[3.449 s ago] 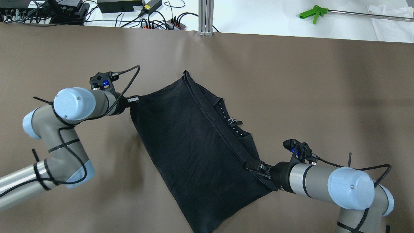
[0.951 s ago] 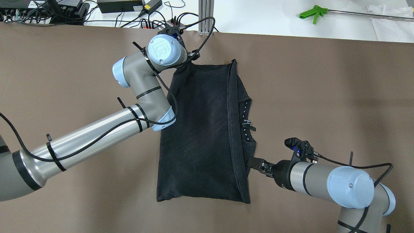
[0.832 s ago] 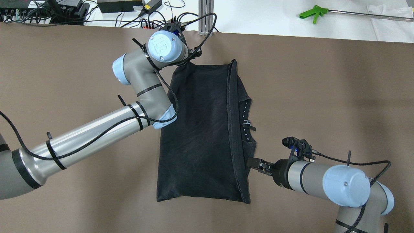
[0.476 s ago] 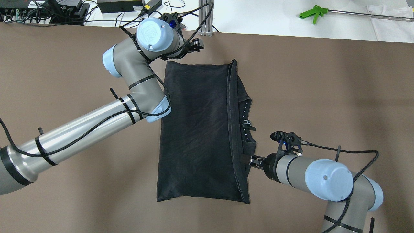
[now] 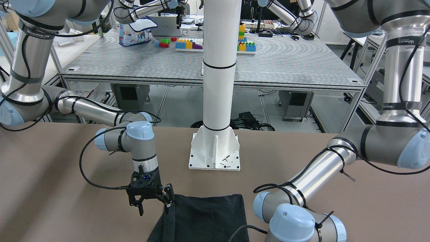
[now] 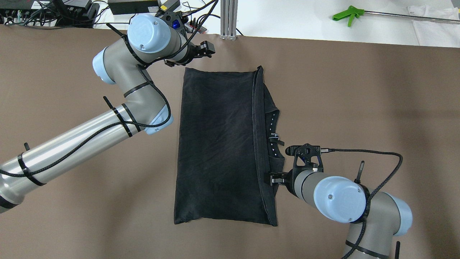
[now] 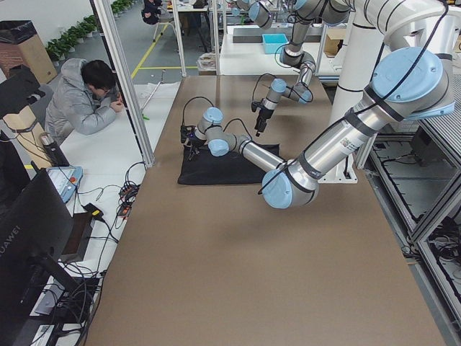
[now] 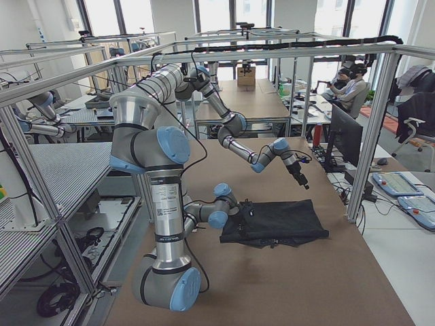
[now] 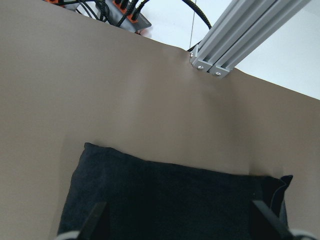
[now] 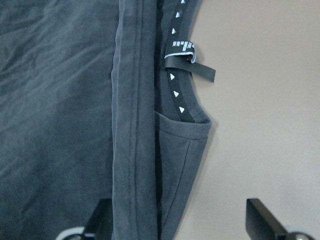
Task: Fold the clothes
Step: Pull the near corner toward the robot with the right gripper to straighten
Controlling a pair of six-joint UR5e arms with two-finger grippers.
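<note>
The black garment [image 6: 219, 144] lies flat on the brown table [image 6: 359, 108] in the middle of the overhead view, its long sides running up and down the frame. It lies as it did a second ago. A few seconds back it lay slantwise, held by the left gripper alone.

The left gripper [image 6: 207, 49] has let go of the garment's upper left corner. It now sits above and to the right of that corner, clear of the cloth. Its wrist view shows both fingers [image 9: 95, 222] wide apart, with only the garment's top edge below them.

The right gripper [image 6: 274, 178] is also open over the doubled hem on the garment's right side, and its forearm has swung further toward the cloth. Its fingers [image 10: 261, 216] stand apart, just over the hem and the collar tape [image 10: 176, 95] with its white triangles.
</note>
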